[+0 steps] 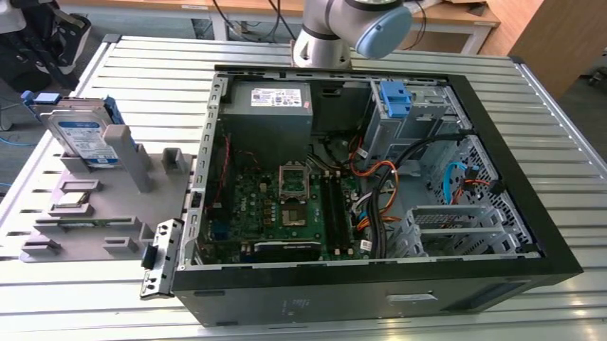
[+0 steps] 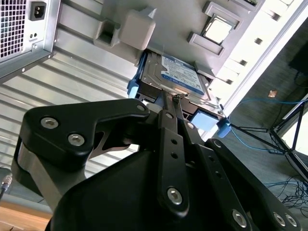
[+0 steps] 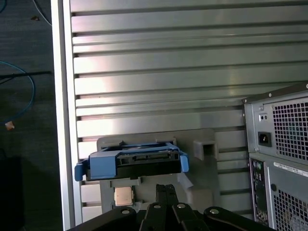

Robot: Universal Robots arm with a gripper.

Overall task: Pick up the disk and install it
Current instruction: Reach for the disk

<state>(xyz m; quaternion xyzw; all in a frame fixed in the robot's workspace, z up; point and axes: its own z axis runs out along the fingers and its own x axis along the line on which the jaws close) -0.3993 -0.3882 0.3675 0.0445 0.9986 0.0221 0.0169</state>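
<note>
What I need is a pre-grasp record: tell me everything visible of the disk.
The disk is a flat silver-metal drive with a white-and-blue label, framed by a bright blue plastic carrier. It stands on edge, leaning slightly, in the grey holder at the exterior view's left of the computer case. The shut end effector points at it, not gripping.

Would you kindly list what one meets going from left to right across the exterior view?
First the disk → the grey power-supply box → the blue bracket → the silver drive cage.
</note>
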